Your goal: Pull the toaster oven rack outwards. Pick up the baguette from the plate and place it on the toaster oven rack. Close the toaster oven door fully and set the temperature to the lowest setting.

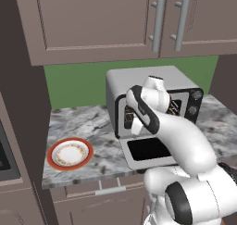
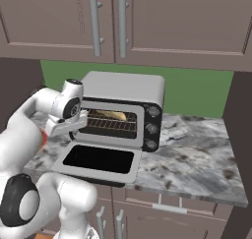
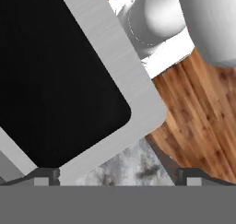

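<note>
Door (image 2: 98, 159) lies flat, open, just below our end effector (image 3: 115, 174), whose jaws stand wide, empty. Baguette (image 2: 114, 115) sits on rack (image 2: 110, 125); we judge closing comes next.

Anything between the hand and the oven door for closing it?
Nothing visible. The door lies open and flat on the counter, and the open hand looks straight down at it. The baguette is already on the rack.

Baguette (image 2: 114, 115) on rack (image 2: 109, 124) (apparently), plate (image 1: 70, 153) leftward
</note>
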